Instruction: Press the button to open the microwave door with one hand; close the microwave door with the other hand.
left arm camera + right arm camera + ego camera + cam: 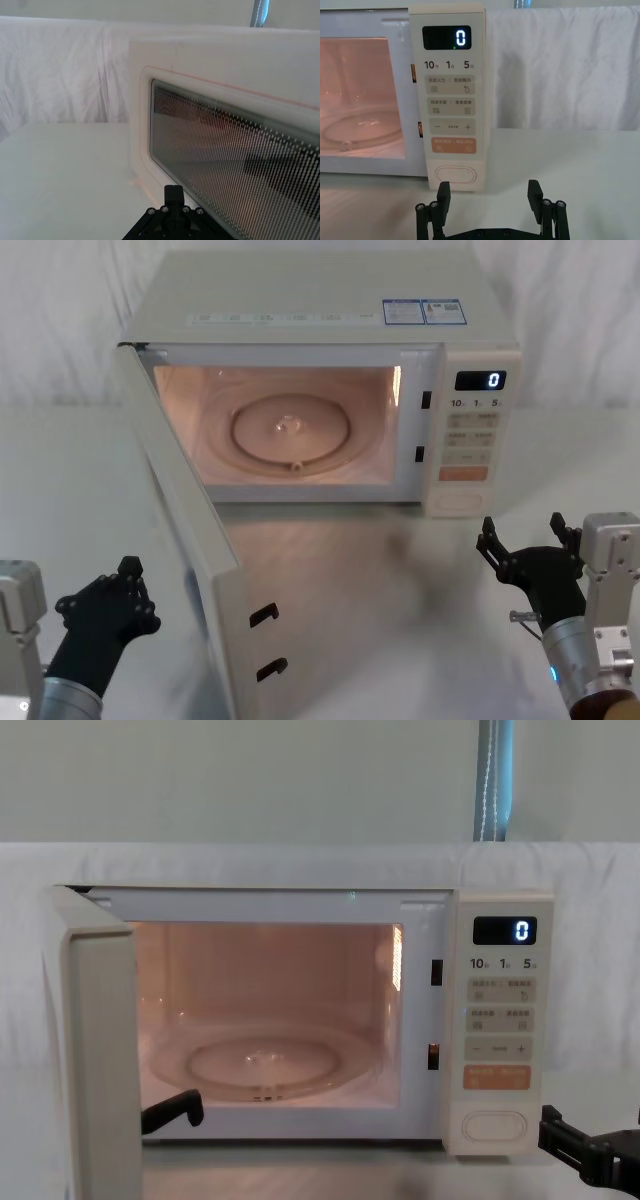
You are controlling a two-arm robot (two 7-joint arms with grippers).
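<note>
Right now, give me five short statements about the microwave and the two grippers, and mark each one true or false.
1. The microwave door is swung open toward the robot's left. True.
2. The display reads 5. False: it reads 0.
3. The right gripper is pressing the button. False: it is short of the button, fingers open, touching nothing.
4. The cavity is lit, with the turntable bare. True.
5. The left gripper grips the door's edge. False: it is out to the door's left, facing its window side and apart from it.
</note>
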